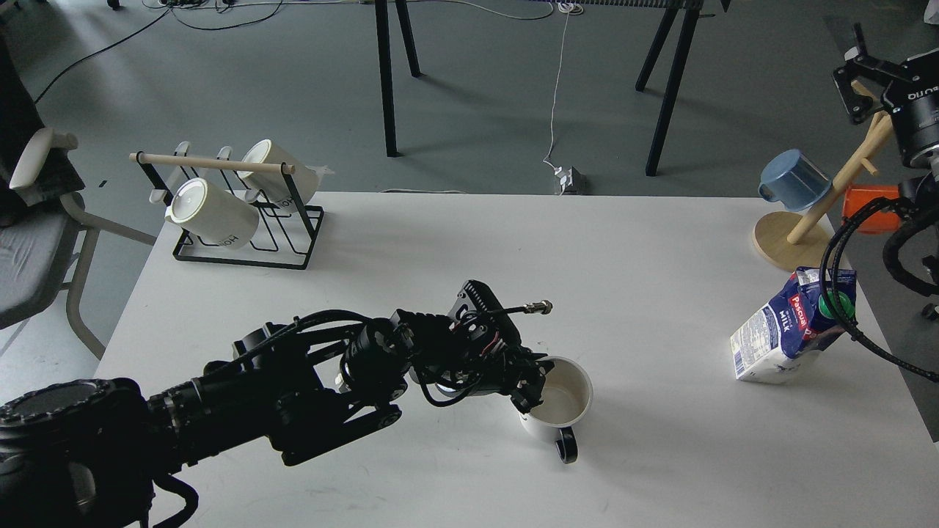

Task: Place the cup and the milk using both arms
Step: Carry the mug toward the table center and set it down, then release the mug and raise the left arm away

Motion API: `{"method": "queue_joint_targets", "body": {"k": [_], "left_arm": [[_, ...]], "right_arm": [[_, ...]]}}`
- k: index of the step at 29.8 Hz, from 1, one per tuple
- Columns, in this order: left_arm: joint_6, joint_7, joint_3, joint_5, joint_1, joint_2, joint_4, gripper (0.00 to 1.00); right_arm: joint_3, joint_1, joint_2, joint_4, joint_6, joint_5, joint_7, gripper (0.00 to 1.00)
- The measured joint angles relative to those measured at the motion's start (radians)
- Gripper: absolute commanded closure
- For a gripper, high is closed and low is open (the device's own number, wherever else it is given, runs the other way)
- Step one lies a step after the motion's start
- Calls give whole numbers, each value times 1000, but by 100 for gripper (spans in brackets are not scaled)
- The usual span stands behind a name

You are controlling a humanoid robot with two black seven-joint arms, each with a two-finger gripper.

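The cup (566, 397), a squat white mug with a black handle, is upright at the table's front middle, handle toward me. My left gripper (535, 389) is shut on its left rim, one finger inside and one outside. I cannot tell whether the cup's base touches the table. The milk (788, 328), a blue and white carton with a green cap, stands tilted near the right edge of the table, partly behind a black cable. My right gripper (857, 77) is high at the far right, well above and behind the milk, holding nothing that I can see.
A black wire rack (242, 253) with two taller white mugs stands at the back left. A wooden mug tree (788, 242) with a blue mug and an orange mug stands at the back right. A chair (37, 242) is left of the white table (440, 242).
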State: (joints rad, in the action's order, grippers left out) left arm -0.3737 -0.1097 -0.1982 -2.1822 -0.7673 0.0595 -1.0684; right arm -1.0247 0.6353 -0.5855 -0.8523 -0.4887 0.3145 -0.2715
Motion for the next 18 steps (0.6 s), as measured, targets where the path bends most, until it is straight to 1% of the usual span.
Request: {"method": "queue_joint_targets", "body": {"k": [5, 7, 11, 14, 18], "left_arm": [[6, -1, -19, 0, -9, 23, -8, 37], [2, -5, -53, 2, -11, 41, -15, 36], [-2, -9, -167, 48, -7, 63, -32, 27], [-3, -10, -261, 131, -4, 100, -64, 27], [-6, -12, -383, 330, -7, 163, -121, 27]], "right_arm": [[0, 0, 0, -2, 0, 0, 0, 1], [0, -5, 0, -2, 0, 0, 0, 1], [0, -22, -8, -3, 0, 0, 0, 1], [0, -29, -41, -12, 0, 0, 0, 1], [-3, -44, -97, -44, 0, 3, 0, 1]]}}
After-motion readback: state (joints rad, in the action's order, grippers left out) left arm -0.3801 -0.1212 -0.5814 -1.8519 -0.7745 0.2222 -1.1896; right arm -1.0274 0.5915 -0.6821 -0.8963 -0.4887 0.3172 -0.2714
